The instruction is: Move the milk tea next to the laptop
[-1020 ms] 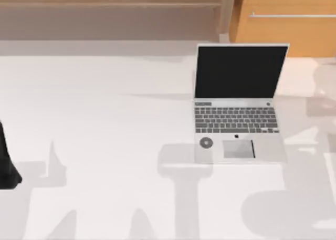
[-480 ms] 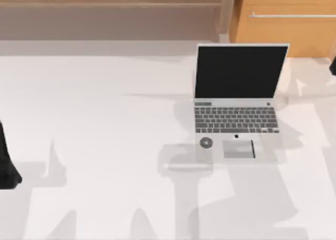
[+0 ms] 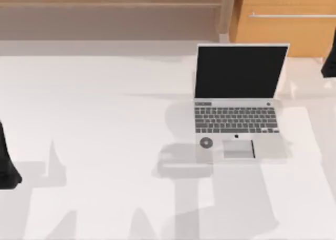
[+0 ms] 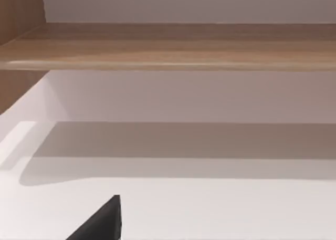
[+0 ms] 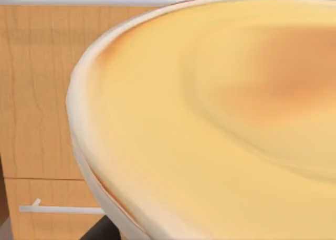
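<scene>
from above, the laptop [image 3: 239, 103] sits open right of the table's middle, my left arm is parked at the left edge and my right arm shows at the far right edge. up close in the right wrist view, the milk tea [image 5: 220, 124] looms against the camera, so i judge it carried; i cannot tell the fingers' state. next it must travel in and be set down just beside the laptop.

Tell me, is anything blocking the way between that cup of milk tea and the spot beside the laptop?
Nothing visible does. The milk tea sits close up in the right wrist view, and the right arm is at the top view's right edge. The table around the laptop looks bare, with only shadows on it. The left arm is parked at the left edge.
</scene>
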Controlling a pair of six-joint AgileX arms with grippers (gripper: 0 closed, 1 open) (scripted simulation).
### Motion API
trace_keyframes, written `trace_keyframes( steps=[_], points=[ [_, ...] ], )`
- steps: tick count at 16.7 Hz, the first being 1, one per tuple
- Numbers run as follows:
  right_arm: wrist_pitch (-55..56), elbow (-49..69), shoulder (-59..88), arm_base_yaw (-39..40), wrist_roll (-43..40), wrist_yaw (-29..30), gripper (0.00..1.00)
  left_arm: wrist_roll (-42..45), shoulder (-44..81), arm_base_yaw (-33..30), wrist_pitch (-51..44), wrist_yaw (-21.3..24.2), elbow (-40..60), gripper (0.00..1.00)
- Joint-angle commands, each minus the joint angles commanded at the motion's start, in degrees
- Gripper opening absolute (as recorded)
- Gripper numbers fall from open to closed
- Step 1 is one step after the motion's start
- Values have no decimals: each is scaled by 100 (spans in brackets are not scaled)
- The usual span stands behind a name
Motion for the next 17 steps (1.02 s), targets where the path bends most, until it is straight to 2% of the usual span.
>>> trace_keyframes(
  steps=[8,17],
  points=[
    [-1053,-713,-340,776,295,1007,0,0,0,0,0,0,0,100],
    [-1062,-779,-340,796,328,1060,0,0,0,0,0,0,0,100]
  ],
)
